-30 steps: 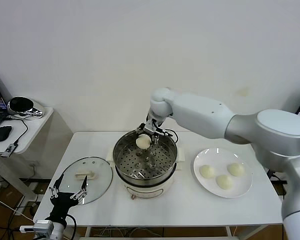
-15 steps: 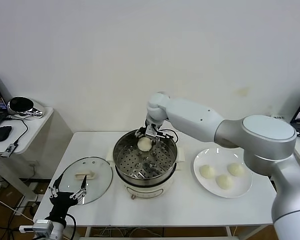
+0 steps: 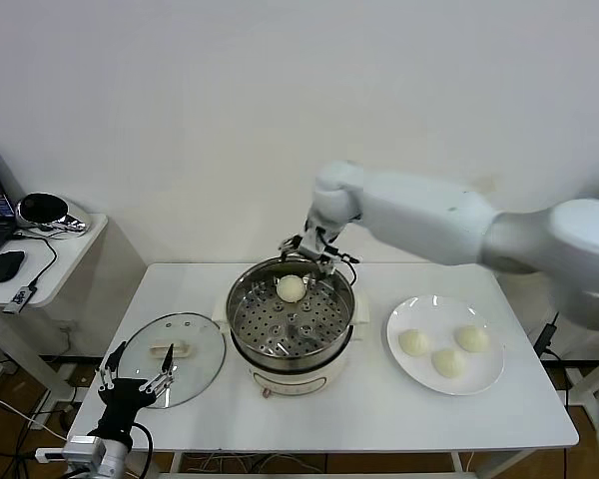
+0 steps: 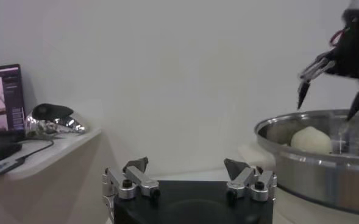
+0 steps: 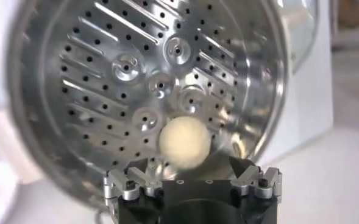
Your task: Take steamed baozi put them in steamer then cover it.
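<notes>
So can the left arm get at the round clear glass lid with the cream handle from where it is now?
Probably yes: the open left gripper hangs beside the glass lid, and nothing lies between them.

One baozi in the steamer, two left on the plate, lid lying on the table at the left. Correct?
Not quite: the plate holds three baozi, not two, as the head view shows. The rest stands: one baozi in the steamer, and the lid on the table at the left.
</notes>
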Available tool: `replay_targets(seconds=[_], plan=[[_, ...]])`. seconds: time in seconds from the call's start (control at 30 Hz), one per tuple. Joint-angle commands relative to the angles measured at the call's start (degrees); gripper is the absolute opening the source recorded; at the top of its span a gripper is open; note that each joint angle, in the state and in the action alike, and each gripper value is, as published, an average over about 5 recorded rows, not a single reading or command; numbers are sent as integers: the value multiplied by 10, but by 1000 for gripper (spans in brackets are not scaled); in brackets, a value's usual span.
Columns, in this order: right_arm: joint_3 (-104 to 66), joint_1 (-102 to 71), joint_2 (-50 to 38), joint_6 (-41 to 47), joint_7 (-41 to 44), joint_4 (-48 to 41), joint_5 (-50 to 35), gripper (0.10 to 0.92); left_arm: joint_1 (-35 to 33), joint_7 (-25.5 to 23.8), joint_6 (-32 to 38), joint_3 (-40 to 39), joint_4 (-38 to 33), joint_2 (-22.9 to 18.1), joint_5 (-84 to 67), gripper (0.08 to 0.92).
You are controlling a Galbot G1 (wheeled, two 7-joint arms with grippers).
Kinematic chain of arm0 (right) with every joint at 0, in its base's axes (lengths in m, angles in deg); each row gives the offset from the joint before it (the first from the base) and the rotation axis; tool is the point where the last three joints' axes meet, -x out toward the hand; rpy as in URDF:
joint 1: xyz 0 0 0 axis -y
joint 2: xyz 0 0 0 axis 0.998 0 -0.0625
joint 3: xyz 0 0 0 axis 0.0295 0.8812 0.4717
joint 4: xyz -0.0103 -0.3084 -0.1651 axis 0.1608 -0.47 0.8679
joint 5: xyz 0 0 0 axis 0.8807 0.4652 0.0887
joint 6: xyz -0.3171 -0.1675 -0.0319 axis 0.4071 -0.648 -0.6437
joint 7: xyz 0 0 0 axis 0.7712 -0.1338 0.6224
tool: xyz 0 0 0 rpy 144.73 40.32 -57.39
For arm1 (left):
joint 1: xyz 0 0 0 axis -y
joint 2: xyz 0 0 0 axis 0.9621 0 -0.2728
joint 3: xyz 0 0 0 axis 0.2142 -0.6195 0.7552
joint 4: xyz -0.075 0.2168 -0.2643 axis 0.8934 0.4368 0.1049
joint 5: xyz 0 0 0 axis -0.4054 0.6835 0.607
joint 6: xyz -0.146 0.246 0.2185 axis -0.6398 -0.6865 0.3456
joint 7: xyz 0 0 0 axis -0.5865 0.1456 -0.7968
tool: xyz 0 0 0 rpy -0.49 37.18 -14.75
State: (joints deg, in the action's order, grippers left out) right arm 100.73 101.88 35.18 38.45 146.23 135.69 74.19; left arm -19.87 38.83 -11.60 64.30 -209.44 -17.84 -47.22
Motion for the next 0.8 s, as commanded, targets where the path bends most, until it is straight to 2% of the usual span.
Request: replay_targets(seconds=[0.03,0.17,0.3,0.53,0.8], plan=[[47,96,-249,334,-3,245,-149,823,1,-1,-10,-5,-22,5,3,823],[61,89,-339,365,-4,276,-127,823,2,-1,-9,-6,-21,12,3,823],[64,50,-378,358,-8,276,-100,823,2,0,-6,-4,-15,17,4,823],[-2,-95,-383,332,-17,233,-31,823,2,2,-2,-9,-5,14,13,823],[-128,-261,-341,262,-18,143,36,823,4,3,-3,-7,-2,13,16,823]])
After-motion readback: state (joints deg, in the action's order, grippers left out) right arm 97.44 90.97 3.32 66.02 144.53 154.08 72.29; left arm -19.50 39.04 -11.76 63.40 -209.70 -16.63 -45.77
